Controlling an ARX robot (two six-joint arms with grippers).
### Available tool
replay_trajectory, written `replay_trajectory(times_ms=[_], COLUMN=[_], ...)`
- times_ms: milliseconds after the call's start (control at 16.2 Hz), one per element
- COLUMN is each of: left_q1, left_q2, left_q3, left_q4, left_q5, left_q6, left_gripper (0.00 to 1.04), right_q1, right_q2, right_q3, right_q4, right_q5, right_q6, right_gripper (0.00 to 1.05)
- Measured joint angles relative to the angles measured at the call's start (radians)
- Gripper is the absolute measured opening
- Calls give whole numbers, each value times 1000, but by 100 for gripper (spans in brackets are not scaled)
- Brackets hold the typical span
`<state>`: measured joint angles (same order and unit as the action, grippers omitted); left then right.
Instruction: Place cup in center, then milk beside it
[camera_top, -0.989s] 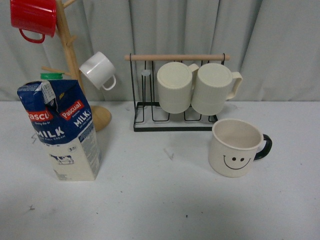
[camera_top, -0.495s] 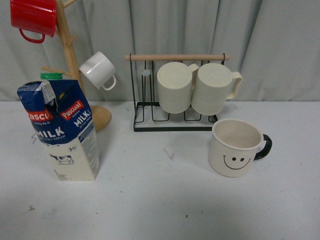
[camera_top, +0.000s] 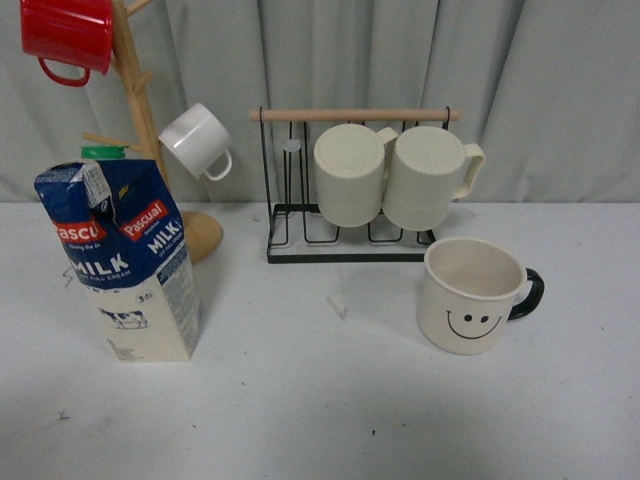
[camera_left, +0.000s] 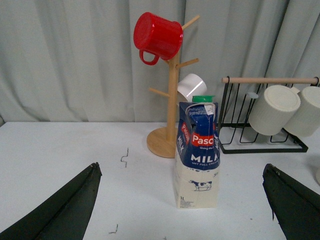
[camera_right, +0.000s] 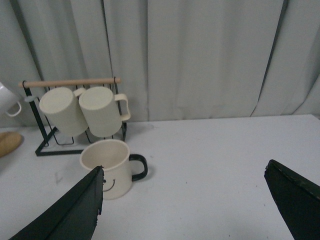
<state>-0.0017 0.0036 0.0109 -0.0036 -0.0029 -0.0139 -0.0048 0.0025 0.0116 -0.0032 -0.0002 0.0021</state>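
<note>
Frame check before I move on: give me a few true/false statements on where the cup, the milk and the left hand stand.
1. The smiley cup stands upright on the table. True.
2. The milk carton lies on its side. False: it stands upright.
3. A red mug hangs on the wooden mug tree. True.
4. The left hand grips the carton. False: its fingers are spread wide, not touching it.
5. The wire rack holds three mugs. False: two cream mugs hang there.
</note>
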Motion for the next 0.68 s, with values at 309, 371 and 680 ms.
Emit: replay_trajectory(times_ms=[309,371,680], left_q1=[0,0,0], left_q2=[0,0,0], left_q3=[0,0,0], left_q4=[0,0,0], left_q5=[1,2,3], left_q6=[0,0,0], left_gripper=[98,98,98], right_q1=[16,-14,-32], right_q2=[470,636,1486], right_q3=[117,169,607], right_q4=[243,379,537], right_q5=[-25,-37,-55], right_q6=[33,57,159], right_gripper=[98,98,98])
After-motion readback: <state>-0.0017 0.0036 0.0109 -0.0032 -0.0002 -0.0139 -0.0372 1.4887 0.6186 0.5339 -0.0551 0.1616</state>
